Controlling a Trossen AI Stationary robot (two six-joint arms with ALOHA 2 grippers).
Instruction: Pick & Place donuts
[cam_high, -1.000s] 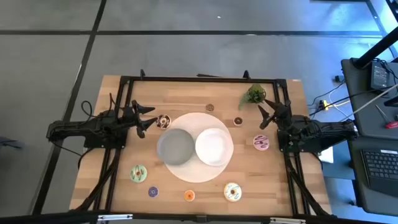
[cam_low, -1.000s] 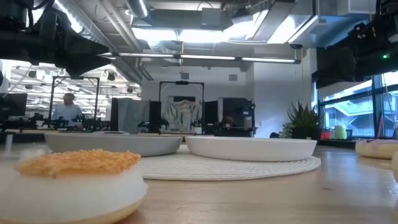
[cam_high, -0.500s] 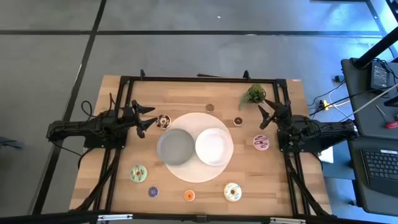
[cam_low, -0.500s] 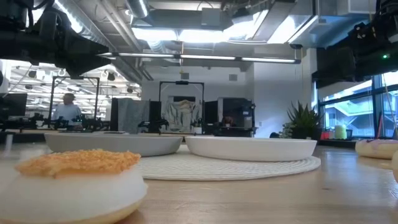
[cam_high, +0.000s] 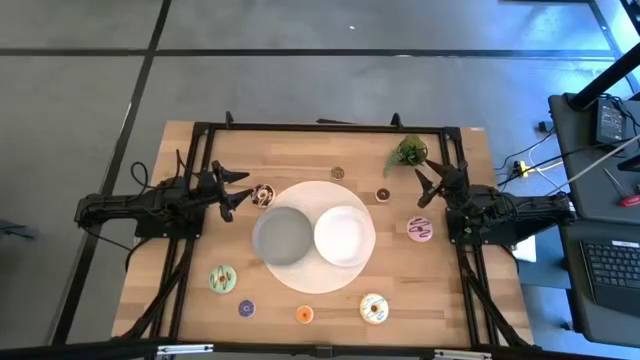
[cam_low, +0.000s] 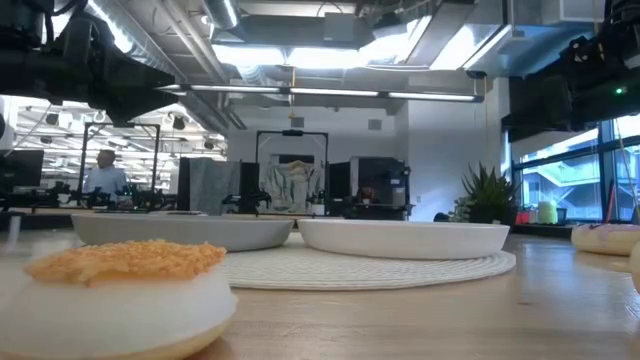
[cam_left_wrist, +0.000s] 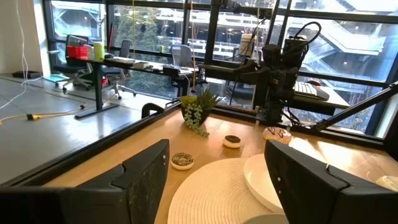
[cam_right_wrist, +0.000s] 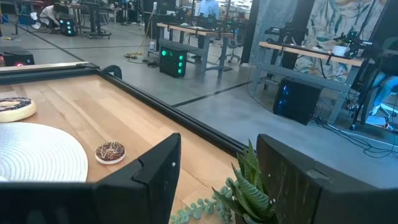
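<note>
No change is observed: the left gripper (cam_high: 236, 190) and right gripper (cam_high: 432, 184) are held apart and empty, no donut (cam_high: 222, 279) picked.

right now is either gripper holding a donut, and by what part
Nothing is held. The left gripper and right gripper are both open and empty above the table.

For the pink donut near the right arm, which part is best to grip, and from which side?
The pink donut lies flat on the table, hole up. Probably best from straight above with the right gripper, open jaws closing across its outer rim, or one jaw in the hole.
</note>
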